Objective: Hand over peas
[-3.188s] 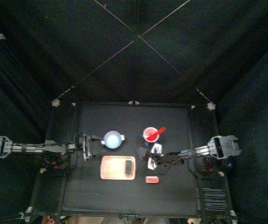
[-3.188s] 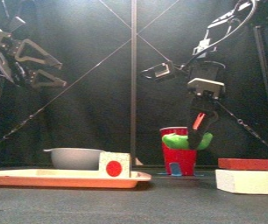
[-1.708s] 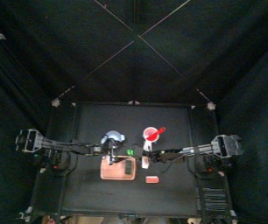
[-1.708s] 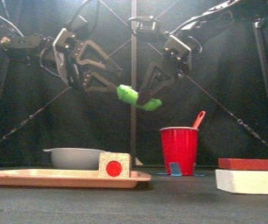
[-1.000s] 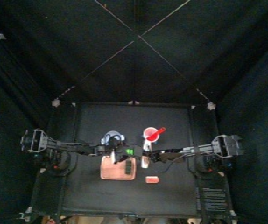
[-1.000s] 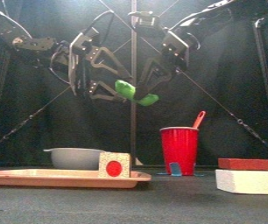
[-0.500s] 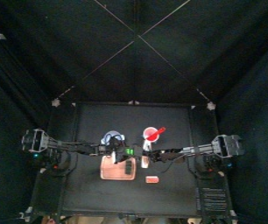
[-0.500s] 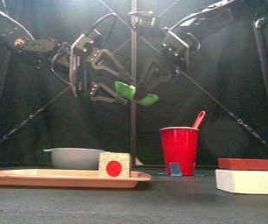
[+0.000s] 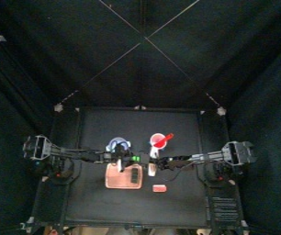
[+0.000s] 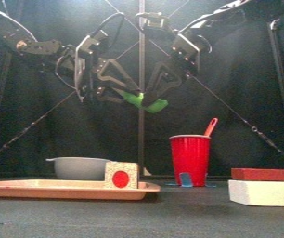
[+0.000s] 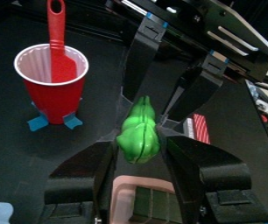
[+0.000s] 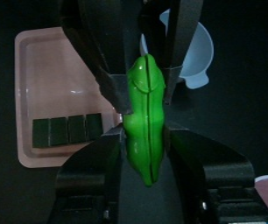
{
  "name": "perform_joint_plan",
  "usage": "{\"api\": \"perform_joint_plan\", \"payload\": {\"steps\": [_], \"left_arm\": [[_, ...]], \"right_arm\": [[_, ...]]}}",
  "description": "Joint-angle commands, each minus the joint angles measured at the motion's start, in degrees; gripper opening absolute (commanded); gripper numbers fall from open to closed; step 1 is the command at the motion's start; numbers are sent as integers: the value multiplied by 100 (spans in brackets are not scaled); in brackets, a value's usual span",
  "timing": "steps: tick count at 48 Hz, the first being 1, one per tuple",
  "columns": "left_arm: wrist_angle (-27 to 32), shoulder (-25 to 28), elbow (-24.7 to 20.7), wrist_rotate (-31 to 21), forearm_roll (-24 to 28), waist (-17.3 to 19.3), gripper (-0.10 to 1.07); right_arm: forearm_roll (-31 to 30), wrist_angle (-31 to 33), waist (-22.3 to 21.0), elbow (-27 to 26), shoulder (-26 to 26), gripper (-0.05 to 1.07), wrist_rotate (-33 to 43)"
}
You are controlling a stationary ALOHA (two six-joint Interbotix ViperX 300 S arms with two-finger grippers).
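The peas (image 10: 145, 100), a small bright-green pod, hang in mid-air over the table's middle, between the two grippers. They also show in the top view (image 9: 136, 160). My right gripper (image 10: 162, 96) is shut on one end of the pod (image 12: 144, 122). My left gripper (image 10: 120, 93) has its jaws closed in on the other end (image 11: 140, 133). In the left wrist view the right arm's fingers (image 11: 207, 83) grip the pod's far end. Both grippers sit well above the pinkish-orange tray (image 9: 114, 181).
A red cup (image 10: 189, 160) with a red spoon stands behind the middle. A grey bowl (image 10: 78, 167) lies to its left. The tray (image 10: 33, 190) holds a small block with a red dot (image 10: 122, 174). A white box with a red top (image 10: 266, 186) is at front right.
The right gripper lifted the pod from beside the red cup to mid-air. The left gripper came in from the left, and its jaws narrowed onto the pod's end in the last half second.
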Motion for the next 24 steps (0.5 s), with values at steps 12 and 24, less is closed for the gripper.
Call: {"api": "perform_joint_plan", "payload": {"steps": [12, 24], "left_arm": [[-18, -26, -132, 0, 18, 62, 63], [-18, -26, -105, 18, 18, 79, 63]], "right_arm": [[44, -26, -18, -132, -220, 69, 18], [114, -35, -26, -79, -229, 85, 18]]}}
